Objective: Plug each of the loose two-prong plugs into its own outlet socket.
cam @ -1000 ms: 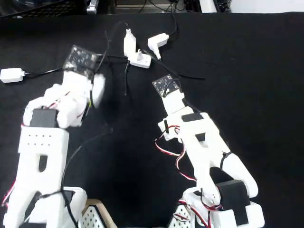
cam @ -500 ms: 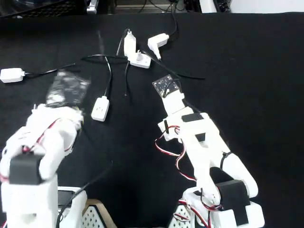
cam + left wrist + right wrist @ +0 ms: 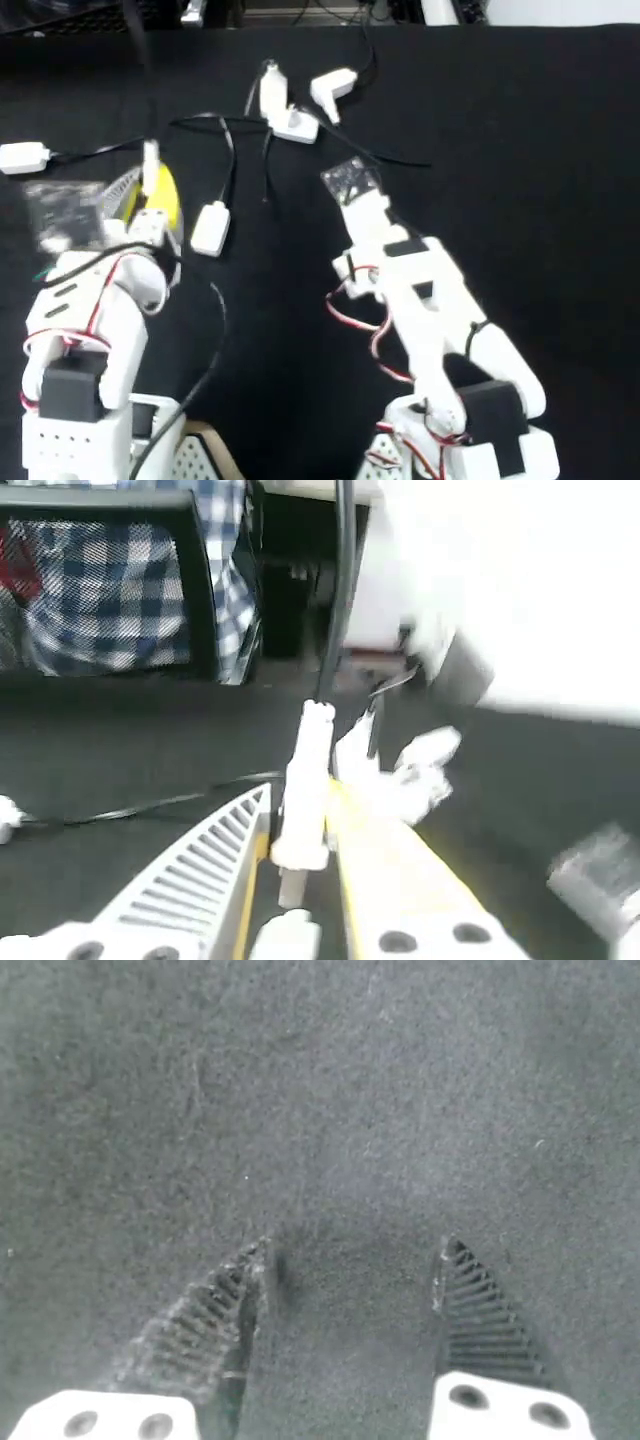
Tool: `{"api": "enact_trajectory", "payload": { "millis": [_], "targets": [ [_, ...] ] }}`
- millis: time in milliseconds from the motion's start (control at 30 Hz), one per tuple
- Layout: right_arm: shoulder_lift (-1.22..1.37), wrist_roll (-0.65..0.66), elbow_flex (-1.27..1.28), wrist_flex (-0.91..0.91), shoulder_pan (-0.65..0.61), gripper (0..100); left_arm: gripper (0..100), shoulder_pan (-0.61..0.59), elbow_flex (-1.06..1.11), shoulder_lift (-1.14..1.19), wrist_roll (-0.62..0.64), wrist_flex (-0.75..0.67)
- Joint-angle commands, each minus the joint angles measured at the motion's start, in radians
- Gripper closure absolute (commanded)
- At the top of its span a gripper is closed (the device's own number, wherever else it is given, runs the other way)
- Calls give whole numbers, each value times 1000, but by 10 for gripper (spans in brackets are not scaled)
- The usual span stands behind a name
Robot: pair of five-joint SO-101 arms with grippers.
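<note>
Your left gripper (image 3: 298, 810) is raised off the table and pinches a white two-prong plug (image 3: 308, 760), whose long axis runs along the jaws. Its cord (image 3: 340, 590) leaves the far end, so the prong end seems to face back toward the wrist. The nearest loose white outlet socket (image 3: 209, 228) lies flat just beside that gripper, on the side toward the other arm, so your left arm is the nearer. Your right gripper (image 3: 350, 1270) hangs with jaws spread over the bare black table (image 3: 400, 1080).
</note>
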Motion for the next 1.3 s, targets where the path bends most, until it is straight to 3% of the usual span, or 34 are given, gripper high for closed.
{"api": "enact_trajectory", "payload": {
  "millis": [0, 133, 233, 467, 633, 800, 1033, 1267],
  "targets": [
    [-47, -3, -7, -5, -14, 740, 971, 1, -7, -64, 394, -133],
    [-111, 0, 18, 11, -11, 740, 970, 88, 42, -121, 562, -193],
    [-206, 3, 81, -31, -8, 740, 970, 148, 133, -187, 598, -213],
    [-515, 2, 265, -98, -8, 740, 970, 380, 389, -471, 299, -206],
    [-710, -5, 321, -60, -8, 740, 970, 556, 429, -428, 172, -87],
    [-776, -6, 259, 71, 0, 742, 970, 723, 519, -453, 64, -75],
    [-728, -3, 189, 152, -21, 900, 971, 740, 602, -451, 28, -236],
    [-668, 5, 84, 327, -80, 856, 971, 731, 693, -451, -2, -359]
  ]
}}
